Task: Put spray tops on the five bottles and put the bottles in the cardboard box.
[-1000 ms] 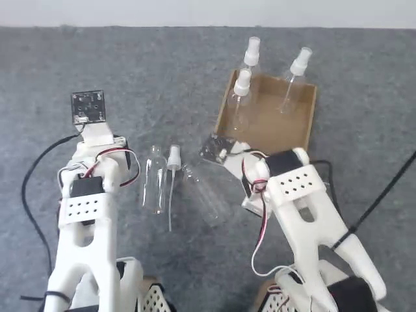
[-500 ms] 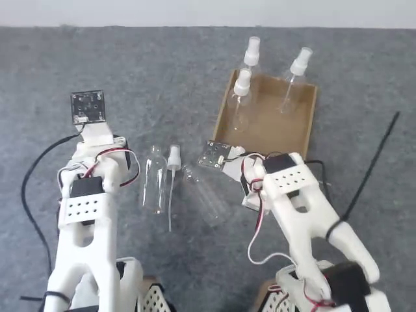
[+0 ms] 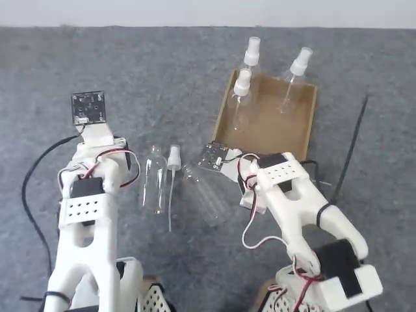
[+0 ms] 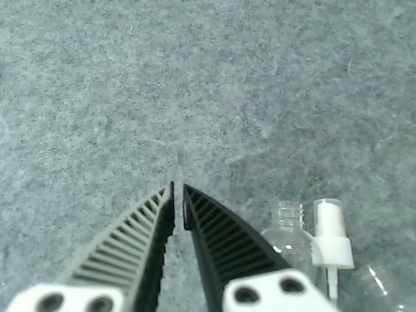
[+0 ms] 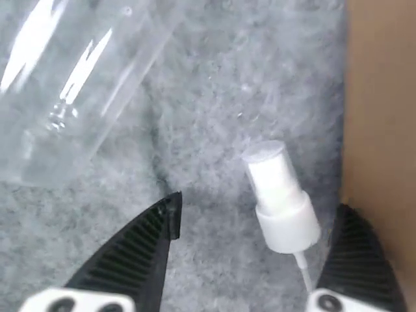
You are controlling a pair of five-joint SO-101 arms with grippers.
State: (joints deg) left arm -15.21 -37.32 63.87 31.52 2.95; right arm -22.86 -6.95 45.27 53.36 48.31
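Observation:
My left gripper [image 4: 177,188] is shut with nothing in it, over bare carpet beside an uncapped clear bottle [image 4: 289,224] and a loose spray top [image 4: 331,239]. From above, that bottle [image 3: 155,179], the spray top [image 3: 173,159] with its thin tube, and a second uncapped bottle [image 3: 205,192] lie between the arms. My right gripper [image 5: 257,209] is open low over the carpet, one finger on each side of another loose spray top [image 5: 279,198]. The second bottle [image 5: 71,78] lies just beyond it. The cardboard box [image 3: 305,123] holds capped bottles [image 3: 242,91] [image 3: 296,71]; a third [image 3: 251,55] stands at its far edge.
The box wall [image 5: 383,97] is close beside my right gripper's outer finger [image 5: 354,250]. A black cable [image 3: 351,146] sticks up to the right of the right arm. Grey carpet [image 3: 143,71] covers the table, open at the back left.
The right arm has shifted left and lowered to the table, bringing its wrist closer to the lying bottle, and its black cable has swung left. The left arm and the bottles have not moved.

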